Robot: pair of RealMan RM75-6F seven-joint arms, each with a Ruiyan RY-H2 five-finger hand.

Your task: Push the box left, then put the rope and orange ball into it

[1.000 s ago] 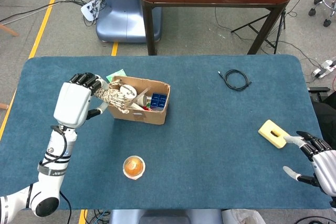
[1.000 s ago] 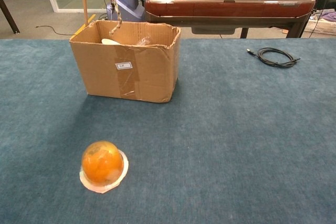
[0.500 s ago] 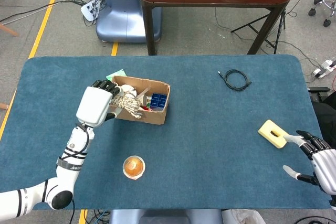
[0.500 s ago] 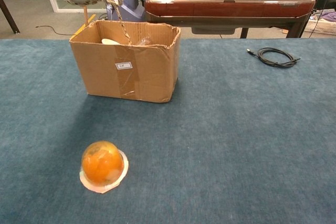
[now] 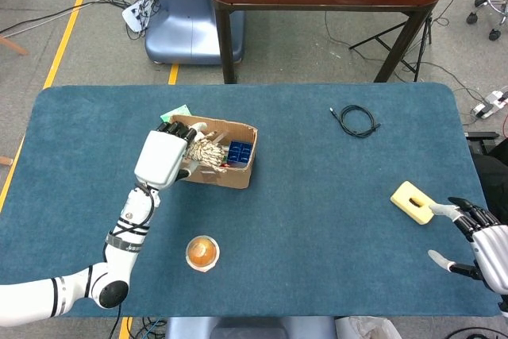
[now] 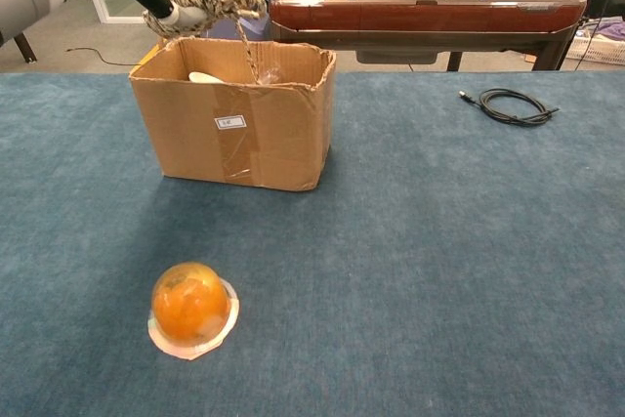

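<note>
Rope (image 5: pixel 208 151), from the head view, hangs bundled over the open box (image 5: pixel 238 175) in our left hand (image 5: pixel 163 158); our right hand (image 5: pixel 486 242) sits empty, fingers spread, near the bench edge. From the chest view, the orange ball (image 6: pixel 189 304) rests on the bench before the box.

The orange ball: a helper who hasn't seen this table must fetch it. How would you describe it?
On the blue table, find the cardboard box at the left; the orange ball lies nearer the robot, on a pale round base. Nothing else is round and orange.
</note>
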